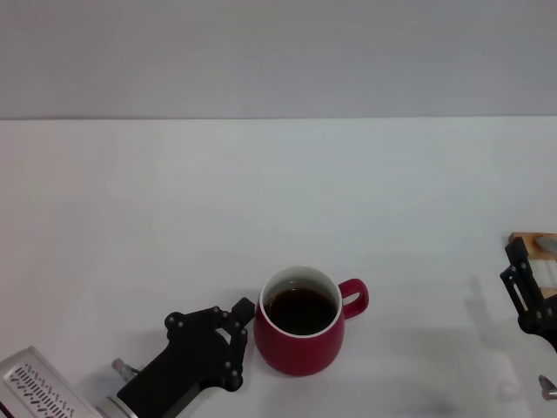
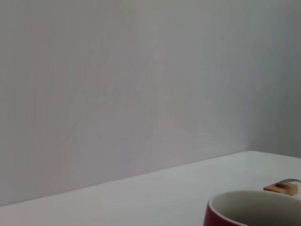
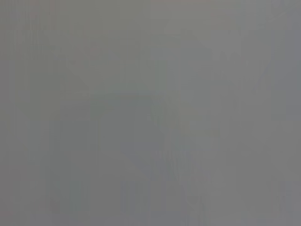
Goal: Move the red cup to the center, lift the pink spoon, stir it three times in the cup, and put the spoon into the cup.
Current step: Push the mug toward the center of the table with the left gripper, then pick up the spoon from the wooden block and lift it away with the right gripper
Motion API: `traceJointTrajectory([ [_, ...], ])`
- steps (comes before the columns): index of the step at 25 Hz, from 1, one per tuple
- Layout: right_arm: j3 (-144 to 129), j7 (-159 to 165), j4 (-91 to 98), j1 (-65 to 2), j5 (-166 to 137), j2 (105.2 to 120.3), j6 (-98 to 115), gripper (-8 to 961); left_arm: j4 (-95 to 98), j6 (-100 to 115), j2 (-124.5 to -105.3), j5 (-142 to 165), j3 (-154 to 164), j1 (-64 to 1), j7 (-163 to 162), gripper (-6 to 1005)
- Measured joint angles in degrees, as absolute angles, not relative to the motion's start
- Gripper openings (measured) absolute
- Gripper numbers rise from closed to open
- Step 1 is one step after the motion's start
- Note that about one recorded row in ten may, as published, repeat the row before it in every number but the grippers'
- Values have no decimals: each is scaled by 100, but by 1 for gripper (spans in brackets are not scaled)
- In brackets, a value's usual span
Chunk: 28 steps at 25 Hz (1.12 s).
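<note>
We have the cup [image 1: 299,328] standing upright near the table's [image 1: 174,218] front edge, roughly mid-width, dark liquid inside, handle turned toward our right. Our left gripper [image 1: 244,335] sits just beside its wall, opposite the handle; its fingers are shut on nothing. To shift the cup well, we keep it level, push low on the body and slide slowly so nothing spills. Our right gripper [image 1: 522,287] waits at the right edge by a wooden stand [image 1: 541,248], state unclear; we see a spoon on the stand
</note>
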<state>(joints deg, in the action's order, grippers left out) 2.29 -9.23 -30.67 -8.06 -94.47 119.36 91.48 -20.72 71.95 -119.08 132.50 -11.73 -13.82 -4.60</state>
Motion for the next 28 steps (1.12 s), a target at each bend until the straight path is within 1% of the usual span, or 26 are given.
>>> traceJointTrajectory([
  [7, 275, -923, -3078, -710, -9444, 11937, 9193, 677, -1904, 7178, -11876, 13218, -1485, -1334, -428, -2],
  [8, 275, -928, -3087, -663, -9442, 11941, 9241, 677, -1717, 7194, -11863, 13214, -1871, -1237, -398, -2],
  [9, 278, -942, -3096, -601, -9440, 11945, 9299, 677, -1606, 7199, -11858, 13213, -2180, -1134, -364, -2],
  [12, 291, -962, -3116, -373, -9436, 11959, 9448, 677, -1586, 7200, -11857, 13212, -2261, -1107, -357, -2],
  [13, 292, -961, -3123, -293, -9434, 11960, 9492, 676, -1501, 7209, -11854, 13211, -2601, -957, -290, -2],
  [16, 293, -936, -3180, 24, -9399, 11962, 9683, 676, -1464, 7239, -11843, 13209, -2913, -794, -136, -2],
  [28, 128, -444, -3224, 529, -8823, 11963, 9816, 676, -1327, 7532, -11839, 13200, -3098, -699, -139, -2],
])
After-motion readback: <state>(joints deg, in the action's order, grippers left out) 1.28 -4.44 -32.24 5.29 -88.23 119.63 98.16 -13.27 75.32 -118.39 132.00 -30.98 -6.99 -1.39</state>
